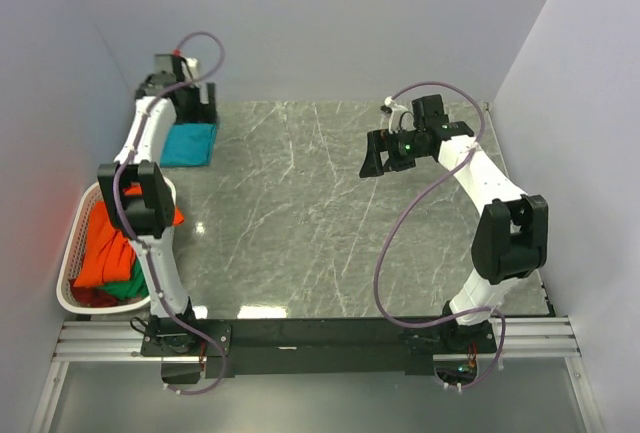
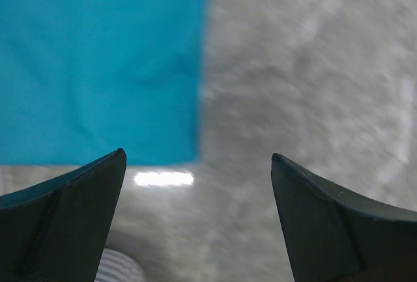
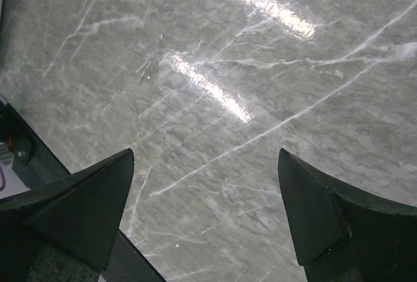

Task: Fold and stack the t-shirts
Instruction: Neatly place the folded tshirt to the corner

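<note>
Left wrist view, folded teal t-shirt (image 2: 98, 60) flat on table (image 2: 313, 86), just beyond wide-open empty left jaws, right jaws also open, empty.

The table (image 1: 300, 203) looks like grey veined stone, polished and glossy, with bright light streaks mirrored in it. At ten o'clock on it the teal shirt (image 1: 190, 143) is soft matt cloth, lying smooth and flat. At eight o'clock the basket (image 1: 72, 253) is white slotted plastic with a slight sheen. The orange shirt (image 1: 100, 248) and green shirt (image 1: 125, 288) in it are matt cloth, crumpled. The left fingers (image 2: 65, 217) and right fingers (image 3: 71, 210) are matt black plastic. The right arm (image 1: 485, 178) has a smooth white plastic shell with black joints, and the left arm (image 1: 162, 273) likewise. At six o'clock the rail (image 1: 100, 338) is black. The walls (image 1: 350, 13) are plain and matt.
</note>
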`<state>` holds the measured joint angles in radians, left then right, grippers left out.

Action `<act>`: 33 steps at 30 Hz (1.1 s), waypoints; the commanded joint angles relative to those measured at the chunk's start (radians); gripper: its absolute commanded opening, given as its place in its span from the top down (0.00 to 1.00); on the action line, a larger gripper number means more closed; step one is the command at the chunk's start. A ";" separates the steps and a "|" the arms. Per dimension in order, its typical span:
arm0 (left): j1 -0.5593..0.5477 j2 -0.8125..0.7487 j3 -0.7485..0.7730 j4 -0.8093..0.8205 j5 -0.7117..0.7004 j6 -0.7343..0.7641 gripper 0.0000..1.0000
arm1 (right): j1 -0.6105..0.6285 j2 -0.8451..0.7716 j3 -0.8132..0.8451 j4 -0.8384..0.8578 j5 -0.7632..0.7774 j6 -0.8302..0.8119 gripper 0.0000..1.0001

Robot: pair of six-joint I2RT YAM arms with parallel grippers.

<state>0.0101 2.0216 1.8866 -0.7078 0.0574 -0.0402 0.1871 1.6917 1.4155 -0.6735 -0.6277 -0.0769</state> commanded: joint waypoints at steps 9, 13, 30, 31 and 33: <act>0.169 0.247 0.299 -0.260 -0.054 0.198 0.05 | -0.006 -0.082 -0.013 0.018 0.057 -0.053 0.02; 0.212 0.285 0.292 -0.285 -0.054 0.232 0.06 | -0.005 -0.075 -0.012 0.015 0.056 -0.055 0.02; 0.228 0.339 0.169 -0.263 -0.056 0.281 0.01 | -0.005 -0.018 0.037 0.003 0.079 -0.055 0.02; 0.228 0.350 0.172 -0.254 -0.054 0.284 0.01 | -0.006 -0.020 0.036 0.003 0.080 -0.055 0.02; 0.229 0.359 0.183 -0.245 -0.054 0.296 0.01 | -0.003 -0.021 0.031 0.003 0.085 -0.055 0.02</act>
<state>0.2325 2.3627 2.0476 -0.9764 0.0021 0.2245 0.1871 1.6779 1.4082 -0.6746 -0.5594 -0.1215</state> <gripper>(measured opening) 0.993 0.980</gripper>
